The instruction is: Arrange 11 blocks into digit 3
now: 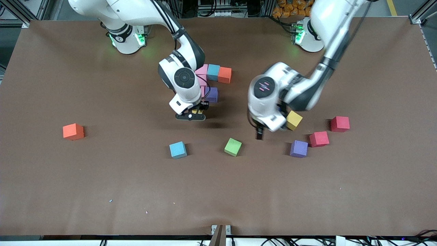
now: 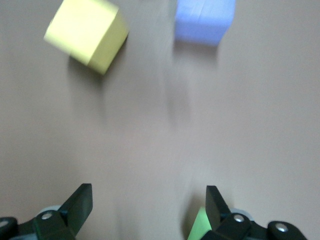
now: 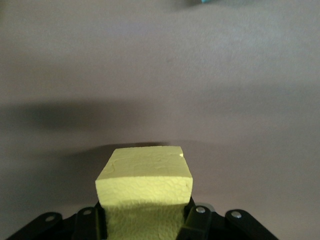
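Observation:
My right gripper (image 1: 191, 114) is shut on a yellow block (image 3: 144, 181), seen as a yellow sliver (image 1: 195, 111) low over the table beside the figure's purple block (image 1: 212, 94). That partial figure has pink (image 1: 202, 70), blue (image 1: 213, 71) and orange (image 1: 224, 74) blocks in a row, with another pink block (image 1: 201, 81) below them. My left gripper (image 2: 149, 200) hangs open and holds nothing, over bare table between the green block (image 1: 233, 147) and a second yellow block (image 1: 294, 120). Loose blue (image 1: 178, 150) and purple (image 1: 299, 149) blocks lie nearer the camera.
Two red cubes (image 1: 339, 123) (image 1: 319, 139) sit toward the left arm's end of the table. An orange-red cube (image 1: 73, 131) lies alone toward the right arm's end. The left wrist view shows the yellow block (image 2: 85, 35), the purple block (image 2: 205, 20) and a green corner (image 2: 200, 227).

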`<act>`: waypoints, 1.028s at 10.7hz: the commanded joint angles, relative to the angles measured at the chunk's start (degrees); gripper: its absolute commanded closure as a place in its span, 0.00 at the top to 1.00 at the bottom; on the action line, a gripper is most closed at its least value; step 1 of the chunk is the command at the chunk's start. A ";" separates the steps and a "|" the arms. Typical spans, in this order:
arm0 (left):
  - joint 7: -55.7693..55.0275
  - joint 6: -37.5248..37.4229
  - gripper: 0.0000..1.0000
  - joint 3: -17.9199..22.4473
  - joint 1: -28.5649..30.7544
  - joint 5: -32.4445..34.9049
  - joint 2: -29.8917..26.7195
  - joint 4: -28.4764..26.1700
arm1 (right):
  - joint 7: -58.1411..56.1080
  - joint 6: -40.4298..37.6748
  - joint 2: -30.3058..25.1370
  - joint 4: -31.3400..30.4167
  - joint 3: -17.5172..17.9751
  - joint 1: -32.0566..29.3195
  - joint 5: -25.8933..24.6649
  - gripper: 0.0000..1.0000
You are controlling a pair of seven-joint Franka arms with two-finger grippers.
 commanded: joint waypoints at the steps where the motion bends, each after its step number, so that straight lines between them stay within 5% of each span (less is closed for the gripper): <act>1: 7.47 2.09 1.00 -1.32 5.31 -0.26 -5.10 -8.15 | 3.59 3.98 -1.69 -3.71 -0.35 2.10 -0.16 0.00; 5: 22.49 11.32 1.00 -1.41 13.67 0.27 -13.54 -24.94 | 3.69 7.35 -2.48 -6.89 -0.53 2.81 -0.77 0.00; 11: 34.14 21.17 1.00 -1.50 18.87 0.27 -12.06 -31.13 | 6.06 8.14 -2.84 -8.12 -0.36 3.69 -1.47 0.00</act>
